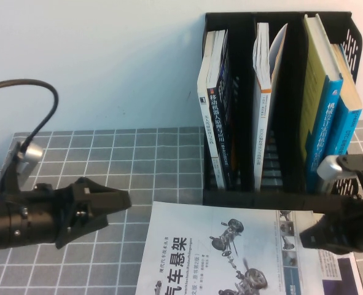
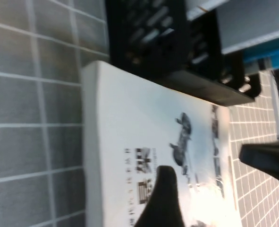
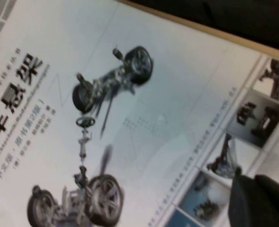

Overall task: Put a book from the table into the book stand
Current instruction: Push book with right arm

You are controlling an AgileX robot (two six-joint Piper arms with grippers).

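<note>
The book (image 1: 230, 246) lies flat on the table (image 1: 107, 153) in front of the book stand (image 1: 255, 198), cover up, with a black Chinese title and grey suspension photos. My left gripper (image 1: 121, 200) hovers over the cloth just left of the book's far-left corner. In the left wrist view its fingers (image 2: 164, 198) stand wide apart and hold nothing, with the book (image 2: 130, 142) lying beyond them. My right gripper (image 1: 310, 236) hovers low over the book's right part, fingers together and empty. In the right wrist view it (image 3: 245, 189) sits over the cover's photo strip (image 3: 252, 118).
The stand's three compartments hold upright books: dark and white ones on the left (image 1: 218, 98), a white one in the middle (image 1: 264, 92), blue and yellow ones on the right (image 1: 328, 104). A black cable (image 1: 40, 92) loops at the far left. A pale wall stands behind.
</note>
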